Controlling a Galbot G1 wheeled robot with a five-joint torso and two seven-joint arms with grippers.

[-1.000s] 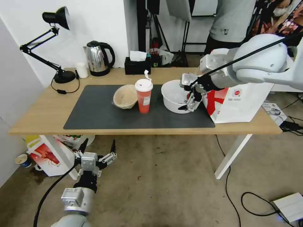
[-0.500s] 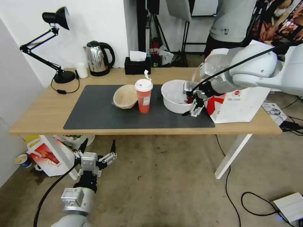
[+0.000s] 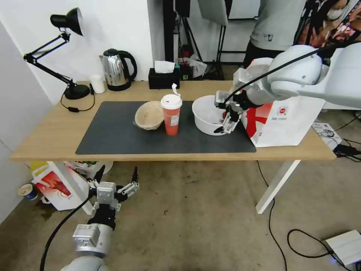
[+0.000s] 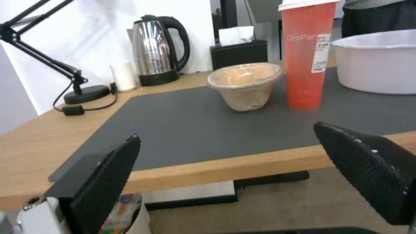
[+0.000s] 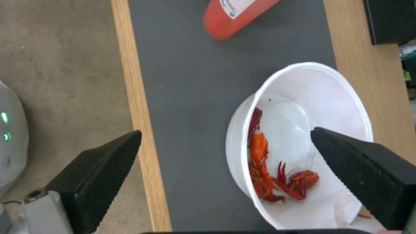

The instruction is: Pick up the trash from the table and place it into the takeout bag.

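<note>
Overhead, right gripper (image 3: 222, 127) gapes wide above round white plastic bowl (image 3: 206, 113) (red scraps inside).

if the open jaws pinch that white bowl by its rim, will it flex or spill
The white plastic bowl looks thin-walled, so its rim will probably flex when pinched. It holds only a few red scraps, so it is likely light. Those scraps lie loose and may slide or spill if it tilts.
</note>
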